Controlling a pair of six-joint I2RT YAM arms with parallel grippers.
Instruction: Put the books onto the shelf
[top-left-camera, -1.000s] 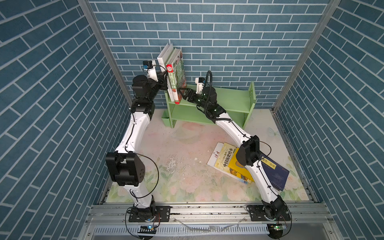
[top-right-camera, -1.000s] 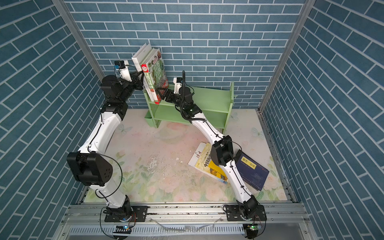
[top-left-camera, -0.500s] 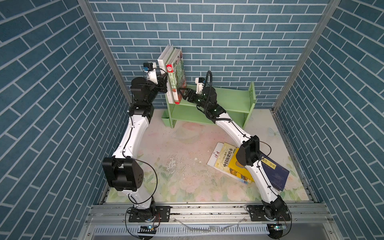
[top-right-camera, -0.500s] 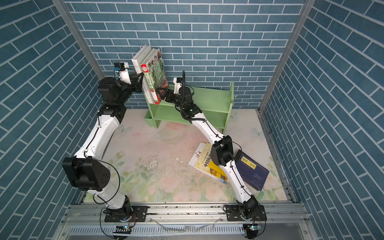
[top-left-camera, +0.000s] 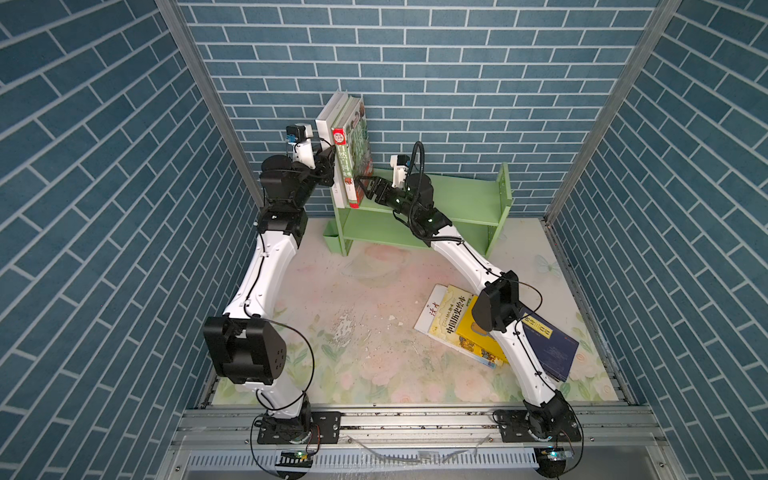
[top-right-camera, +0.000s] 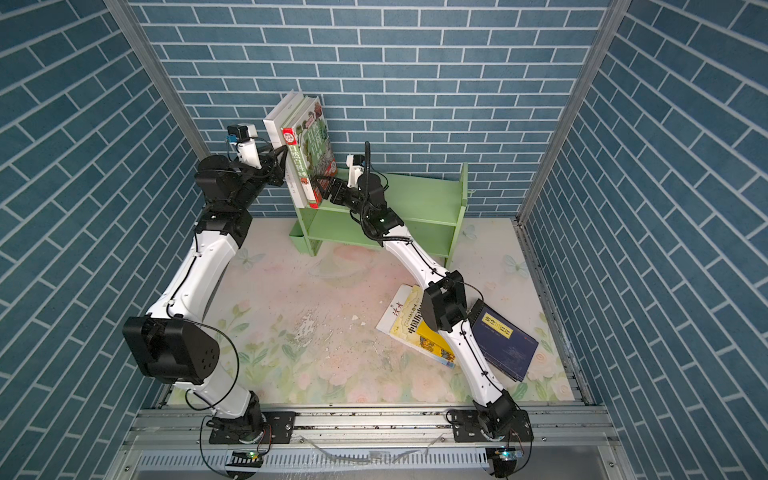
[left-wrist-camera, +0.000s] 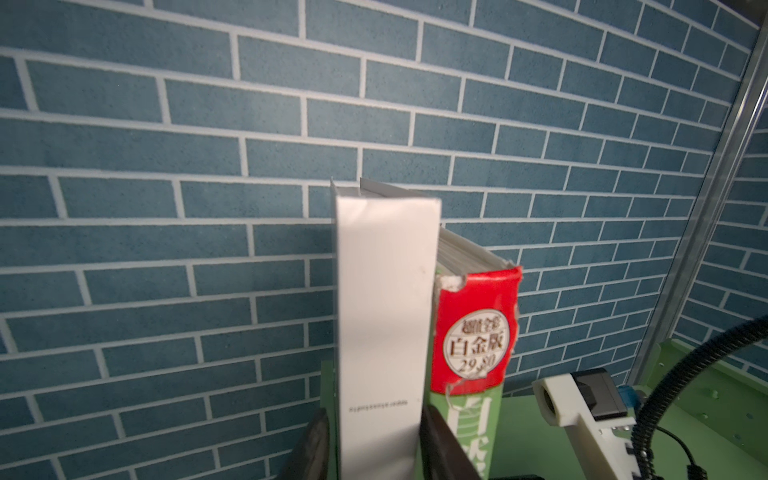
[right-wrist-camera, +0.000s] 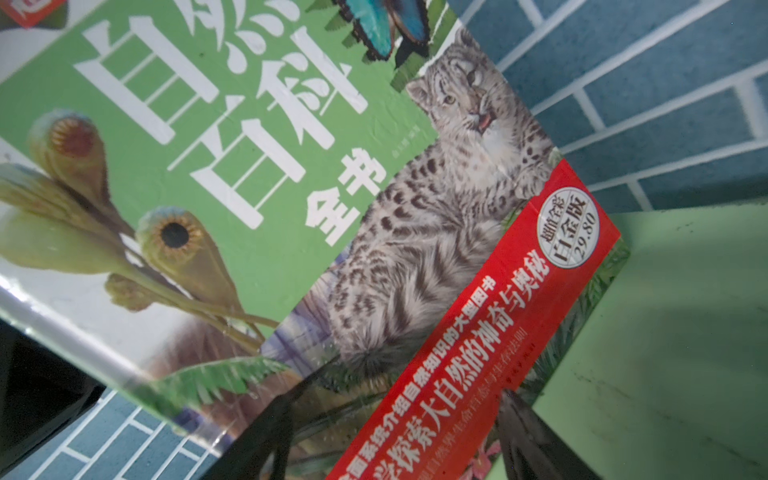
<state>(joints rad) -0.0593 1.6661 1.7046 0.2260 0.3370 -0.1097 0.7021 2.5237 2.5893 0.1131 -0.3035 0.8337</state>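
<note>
Floral table (top-left-camera: 374, 291) bearing a light green two-tier shelf (top-left-camera: 465, 199) against the back wall. At the left end of its upper tier two books stand on end, touching: a green-and-red encyclopedia (top-left-camera: 359, 141) and, outermost, a white book (top-left-camera: 328, 124). Well apart, beneath the right arm, a loose pile lies flat: navy book (top-left-camera: 548, 349), pale yellow book (top-left-camera: 451, 311), bright yellow book (top-left-camera: 467, 328), thin white book (top-left-camera: 430, 307). The left tool (left-wrist-camera: 376, 444) straddles the white spine, fingers close on either side; whether it grips cannot be told. The right tool (right-wrist-camera: 390, 432) is spread wide, holding nothing, tips at the encyclopedia's cover.
</note>
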